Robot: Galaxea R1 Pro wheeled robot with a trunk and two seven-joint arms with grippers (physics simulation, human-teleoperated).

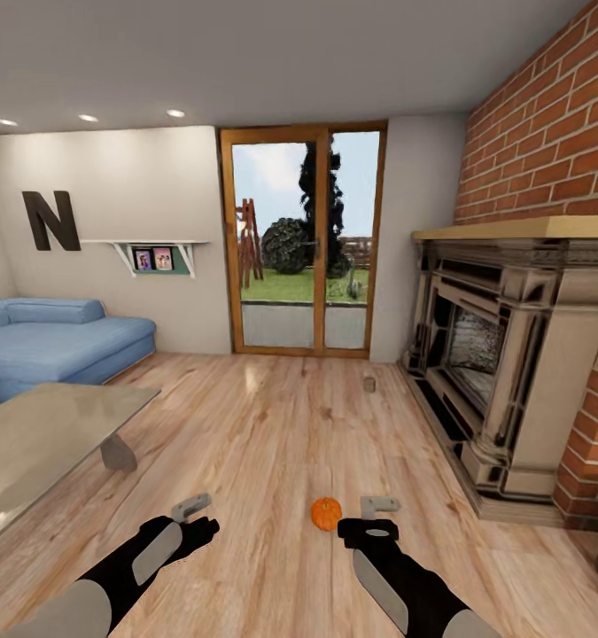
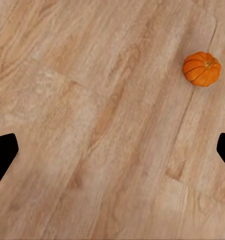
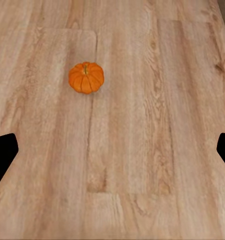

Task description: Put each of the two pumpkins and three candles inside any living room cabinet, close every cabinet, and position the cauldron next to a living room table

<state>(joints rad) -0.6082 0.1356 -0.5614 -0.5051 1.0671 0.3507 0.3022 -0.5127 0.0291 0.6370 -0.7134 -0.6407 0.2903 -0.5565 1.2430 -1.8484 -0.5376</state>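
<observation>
1. The wood floor (image 1: 272, 443) runs from the robot to the far wall, its light planks bare around both arms.
2. A brick wall (image 1: 547, 115) rises on the right, with a stone fireplace (image 1: 502, 354) set against it under a pale wooden mantel.
3. A blue sofa (image 1: 50, 346) sits at the far left, below a large dark letter N (image 1: 50, 220) and a small shelf (image 1: 152, 252) holding pictures.
4. A glazed wooden door (image 1: 303, 239) in the far wall opens onto a green garden.
5. The coffee table, low with a reflective top, stands at the left, near the left arm and well apart from the pumpkin.
6. The left jaws (image 1: 190, 507) hang over bare floor; in the left wrist view the two dark fingertips (image 2: 3, 155) sit at opposite edges, so they are spread wide and hold nothing.
7. The right jaws (image 1: 380, 506) hover just beside the pumpkin; the right wrist view shows their fingertips (image 3: 3, 155) likewise far apart and empty.
8. One pumpkin (image 1: 326, 513) lies on the floor between the two arms, closer to the right one, upright with its stem up. It also appears in the left wrist view (image 2: 201, 69) and the right wrist view (image 3: 86, 77).
9. One candle (image 1: 369, 384) stands on the floor farther off, near the fireplace base.
</observation>
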